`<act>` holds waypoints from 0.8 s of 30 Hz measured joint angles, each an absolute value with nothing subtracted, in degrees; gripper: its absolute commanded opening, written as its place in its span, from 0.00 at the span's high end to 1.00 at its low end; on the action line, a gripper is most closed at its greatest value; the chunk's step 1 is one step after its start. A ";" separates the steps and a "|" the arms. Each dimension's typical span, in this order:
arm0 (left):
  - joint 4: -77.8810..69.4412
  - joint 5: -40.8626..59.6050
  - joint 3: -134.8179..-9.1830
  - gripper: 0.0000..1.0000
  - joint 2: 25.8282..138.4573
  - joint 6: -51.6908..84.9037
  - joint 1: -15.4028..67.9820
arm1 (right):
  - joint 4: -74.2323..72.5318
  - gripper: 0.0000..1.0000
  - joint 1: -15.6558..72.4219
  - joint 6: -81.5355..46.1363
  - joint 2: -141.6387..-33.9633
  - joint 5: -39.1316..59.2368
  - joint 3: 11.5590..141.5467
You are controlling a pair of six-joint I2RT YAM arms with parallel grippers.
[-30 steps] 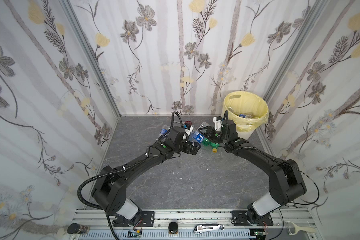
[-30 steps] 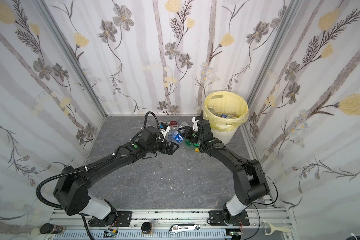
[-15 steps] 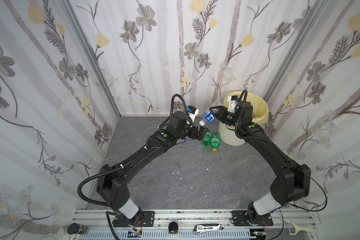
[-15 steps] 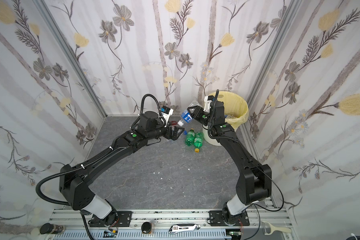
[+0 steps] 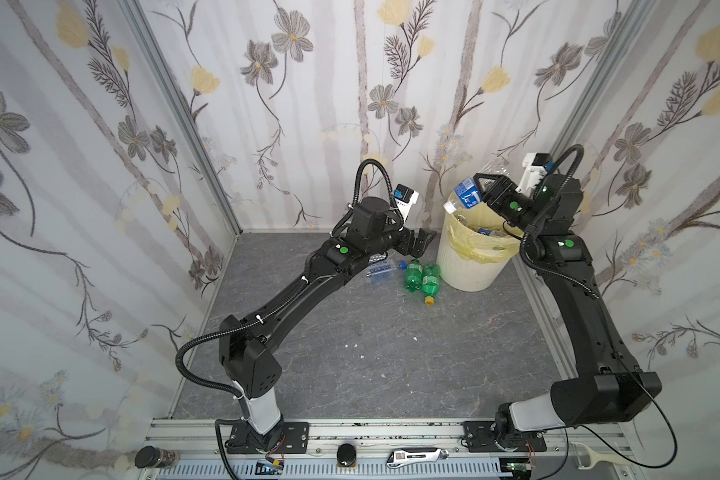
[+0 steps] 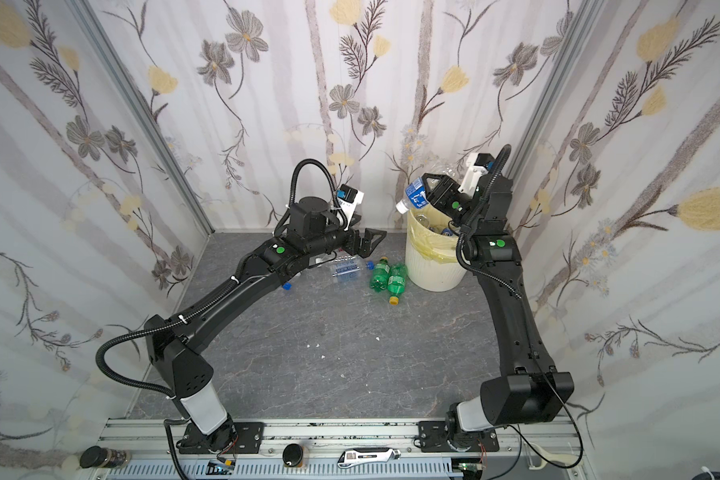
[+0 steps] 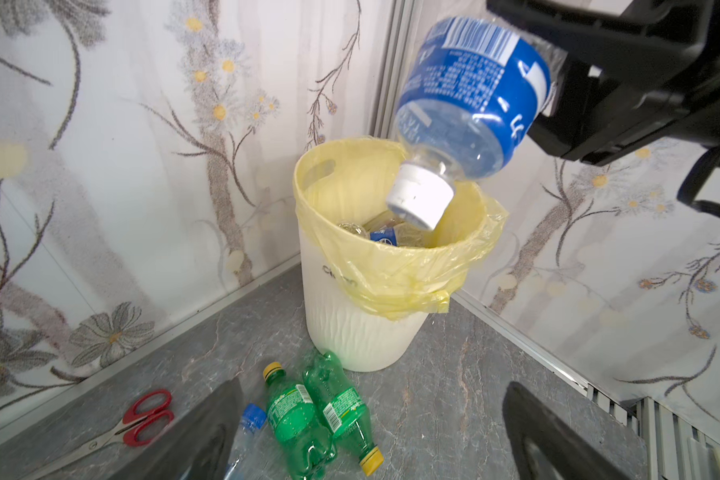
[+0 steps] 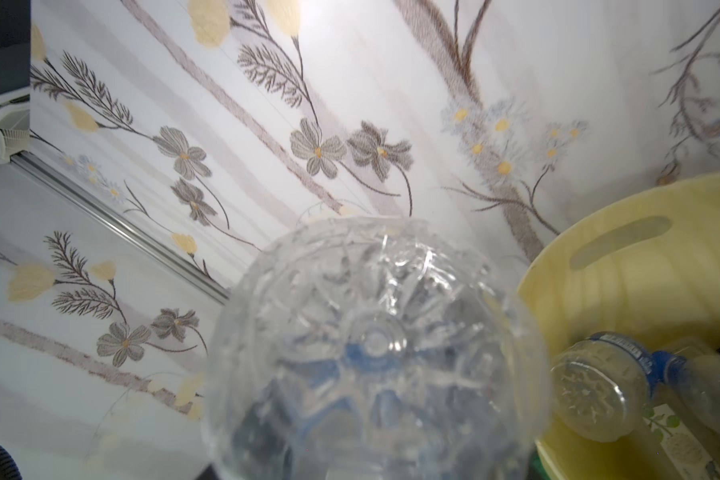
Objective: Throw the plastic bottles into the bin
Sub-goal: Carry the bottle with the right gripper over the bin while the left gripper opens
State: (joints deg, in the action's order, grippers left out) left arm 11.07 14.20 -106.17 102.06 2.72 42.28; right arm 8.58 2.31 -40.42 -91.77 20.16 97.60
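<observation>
Holding a clear bottle (image 5: 466, 195) cap-down above the bin (image 5: 466, 266), my right gripper (image 5: 484, 188) is clenched on its body near the base. The white cap hangs about over the rim on the side facing my left arm, so I'd nudge it further in before letting go.

Progress looks decent. A few clear bottles (image 7: 385, 236) already lie inside the bin. Left on the floor just beside it are two green bottles (image 5: 420, 277) lying side by side, and a clear one (image 5: 381, 270) with a blue cap next to them. Another blue cap (image 6: 285, 286) peeks out from under my left arm, probably one more bottle, though I can't really tell. My left gripper (image 5: 427, 240) hangs above that bunch, jaws wide apart, nothing in it.

Texture-wise, the held bottle is thin crinkly plastic with a petal-moulded base and a glossy blue label with a barcode. The green ones are translucent with yellow caps, and one looks a bit crushed. The bin's white wall is wavy-ribbed, with a handle slot showing through a wrinkly pale yellow bag (image 7: 391, 274) folded over the rim. Red-handled scissors (image 7: 142, 419) lie on the grey stone-look floor (image 5: 371, 353), not my job.
</observation>
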 measured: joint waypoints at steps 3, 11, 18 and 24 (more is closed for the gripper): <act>11.33 14.20 -110.32 0.00 103.90 1.76 43.40 | 9.63 0.47 -0.95 -40.42 -89.56 19.11 102.00; 11.49 14.85 -114.63 0.00 106.24 0.38 44.69 | 8.71 0.46 -7.92 -41.36 -86.59 17.61 109.78; 11.55 14.61 -113.97 0.00 106.28 -0.08 44.91 | 6.26 0.34 -8.67 -42.02 -89.08 17.32 105.58; 11.84 14.04 -111.02 0.00 106.00 -0.23 44.91 | 13.52 0.00 -8.95 -42.44 -98.37 13.47 95.15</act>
